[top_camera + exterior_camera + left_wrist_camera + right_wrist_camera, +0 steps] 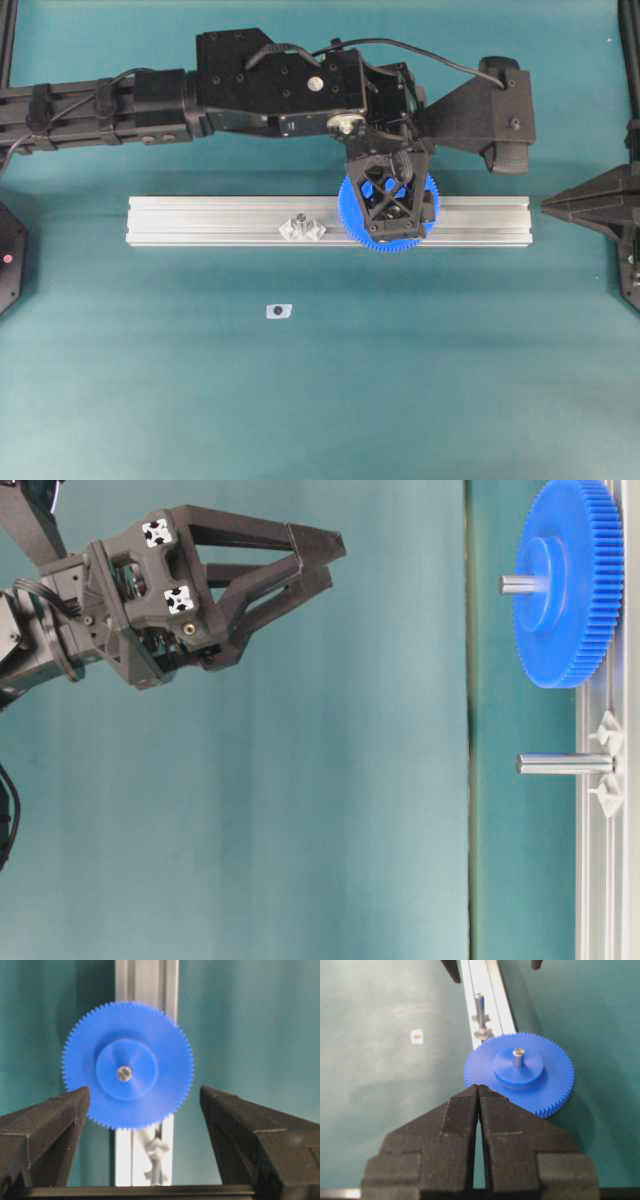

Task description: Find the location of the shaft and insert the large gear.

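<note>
We find the large gear (127,1065) already seated on a shaft (518,1056) that stands up from the aluminium rail (200,220); the metal tip of the pin shows through the hub's centre hole, and the disc lies flat just over the rail, overhanging it on both sides. A second upright peg (480,1007) stands bare farther along the same rail, well apart from the gear; a small white tag (279,311) lies alone on the green worktop (450,380).

The left pincer (145,1110) hangs above the gear with its fingers spread wide, clear of the teeth and gripping nothing; the right pincer (478,1091) waits off to the side with its fingers pressed together, empty.

We judge the gear light and rigid, a hard moulded plastic; its fine teeth would give some bite against the pads, though the flat faces look smooth and likely to slip. If it had to be lifted or reseated, we would take it across the rim, pads on opposite teeth; the raised hub is a second choice, narrower and rounder. It looks sturdy enough, but forcing it askew on the pin could bind the bore; we would keep it level.
</note>
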